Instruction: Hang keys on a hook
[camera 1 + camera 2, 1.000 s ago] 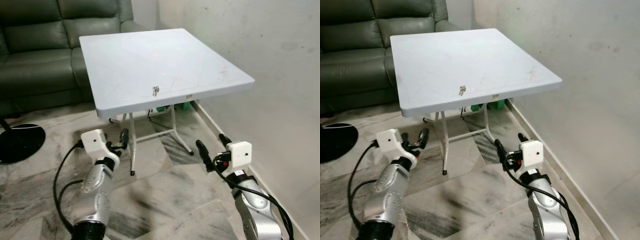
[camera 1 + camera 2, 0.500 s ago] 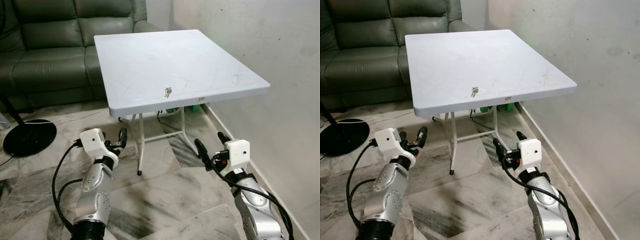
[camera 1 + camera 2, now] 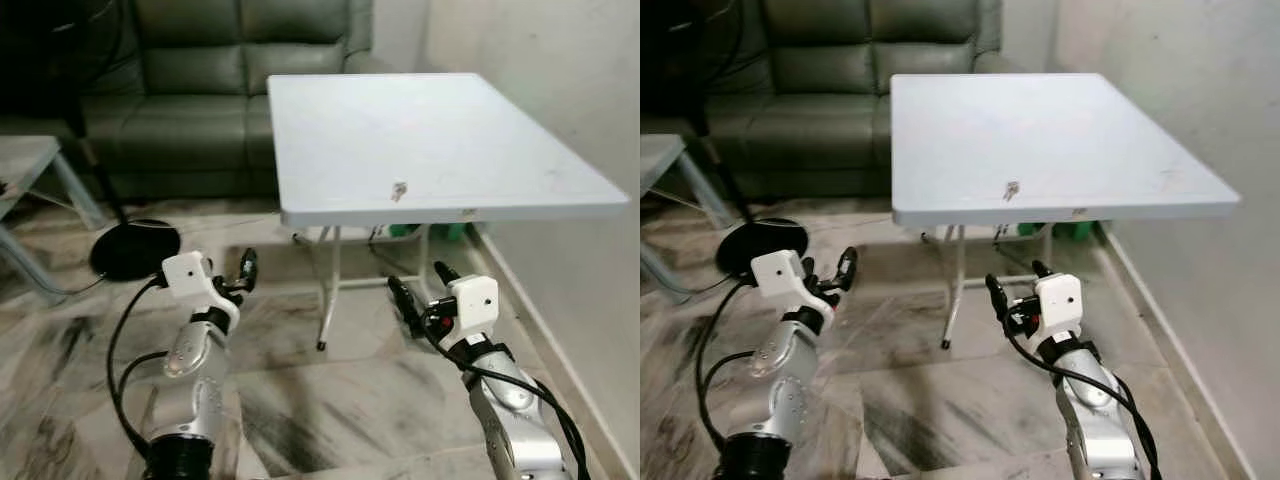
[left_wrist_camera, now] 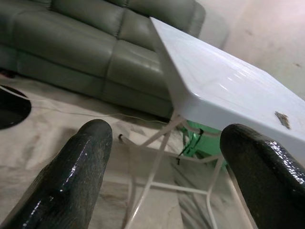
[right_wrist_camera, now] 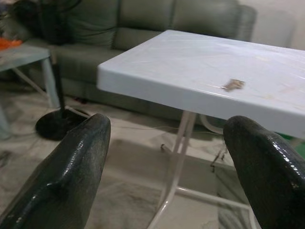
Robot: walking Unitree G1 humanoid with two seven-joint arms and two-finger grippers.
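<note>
Right wrist view, keys [image 5: 232,85] on table [image 5: 157,76]

Worktop [image 3: 430,130] pale blue-white on my screen, white legs [image 3: 328,290] under it. Keys [image 3: 399,190] dull silver-brown. Sofa [image 3: 200,110] dark grey-green leather. Floor [image 3: 330,400] grey-and-cream marble, dark veining. Wall [image 3: 560,70] off-white, smudged. Fan base [image 3: 135,248] black. Green object [image 3: 402,230] below worktop. My arms silver, white wrist boxes, black cables; left gripper [image 3: 247,268] and right gripper [image 3: 420,290] glossy black.
</note>
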